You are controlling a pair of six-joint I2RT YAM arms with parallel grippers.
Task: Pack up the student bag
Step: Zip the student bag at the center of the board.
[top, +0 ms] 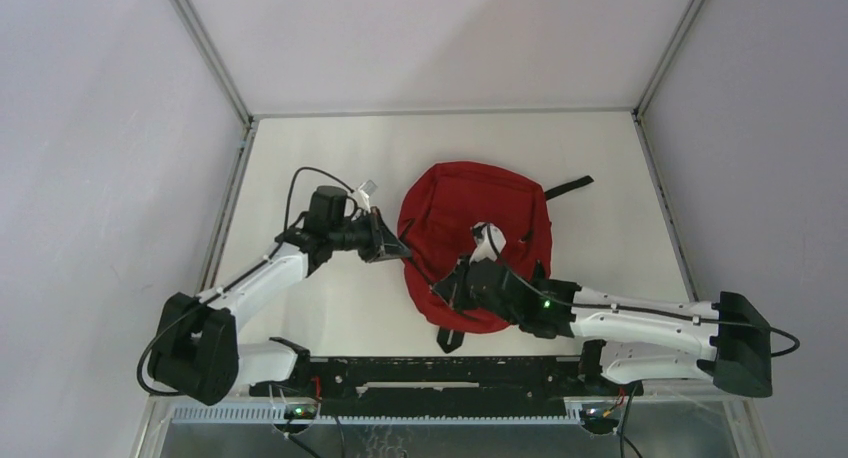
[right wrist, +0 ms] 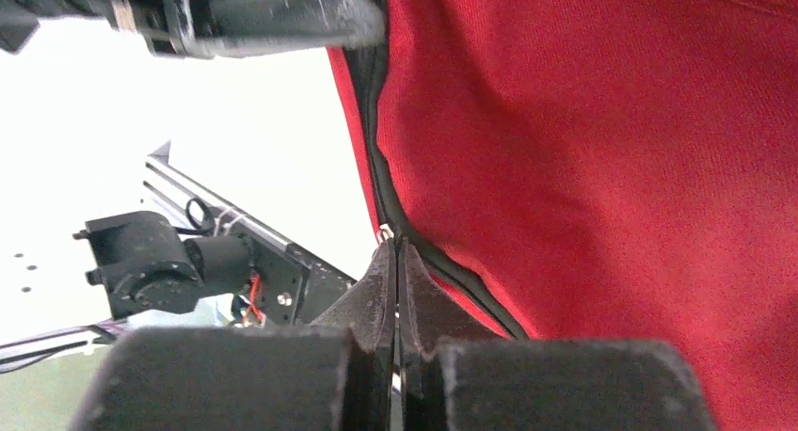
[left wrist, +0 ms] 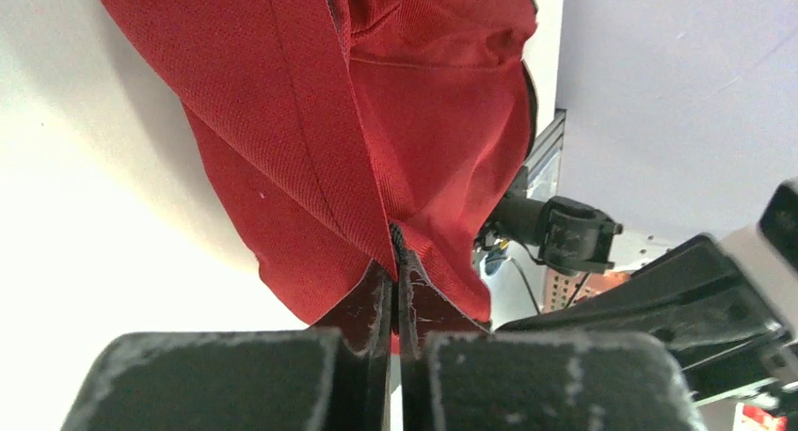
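The student bag [top: 470,228], a red backpack with black zipper trim, lies in the middle of the white table [top: 600,158]. My left gripper [top: 397,249] is at the bag's left edge. In the left wrist view the left gripper [left wrist: 396,264] is shut on the red fabric by the black zipper trim [left wrist: 399,243]. My right gripper [top: 447,288] is at the bag's near-left edge. In the right wrist view the right gripper [right wrist: 396,249] is shut at the black zipper line [right wrist: 376,158], with a small metal zipper pull [right wrist: 384,231] at its tips. What the bag holds is hidden.
A black strap [top: 568,187] trails from the bag toward the back right, and another strap end [top: 450,340] lies at its near edge. The black mounting rail [top: 440,373] runs along the table's front. Grey walls [top: 100,128] stand on both sides.
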